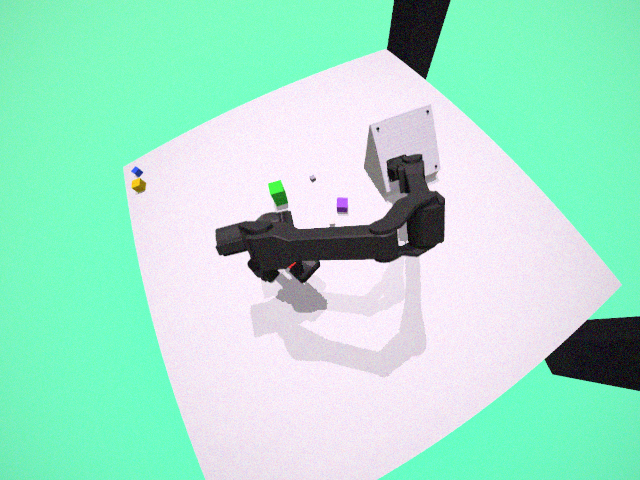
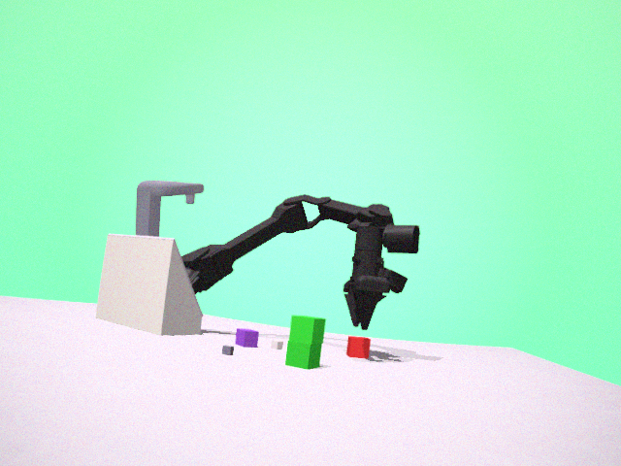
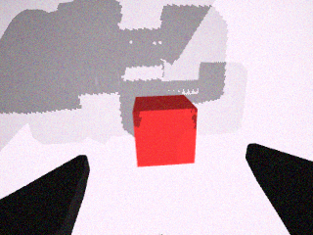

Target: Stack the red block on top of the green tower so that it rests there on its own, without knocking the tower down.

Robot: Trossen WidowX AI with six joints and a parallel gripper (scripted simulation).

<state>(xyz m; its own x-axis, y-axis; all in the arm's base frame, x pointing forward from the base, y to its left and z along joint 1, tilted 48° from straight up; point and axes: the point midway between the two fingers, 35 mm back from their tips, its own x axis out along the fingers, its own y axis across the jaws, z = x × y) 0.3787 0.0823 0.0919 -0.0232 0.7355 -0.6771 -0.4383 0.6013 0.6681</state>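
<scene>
Red block [image 1: 292, 265] [image 2: 358, 348] [image 3: 165, 136], top view: a sliver shows beneath the arm [image 1: 336, 242] [image 2: 250, 238], beside the hand [image 1: 285, 270] [image 2: 362, 326] [image 3: 170, 157]. Green tower [image 1: 278, 193] [image 2: 306, 342] stands near 12 o'clock from it. Purple block [image 1: 342, 204] [image 2: 246, 337] lies at the tower's 3 o'clock. Blue block [image 1: 136, 171] and yellow block [image 1: 138, 185] sit well apart from the tower, toward 9 o'clock, near a corner of the counter [image 1: 465, 310] [image 2: 301, 426] [image 3: 220, 215].

Exterior view: red block rests on the counter, the hand pointing down above it at 12 o'clock, a gap between fingertips and block. Tower noted at the block's 9 o'clock, upright, two blocks high, upper one slightly offset. Nothing rests on top of it; stacking not done.

Wrist view: hand spread wide and empty. Red block appears between the fingers, one lying toward 8 o'clock, the other toward 4 o'clock. Neither touches it.
</scene>
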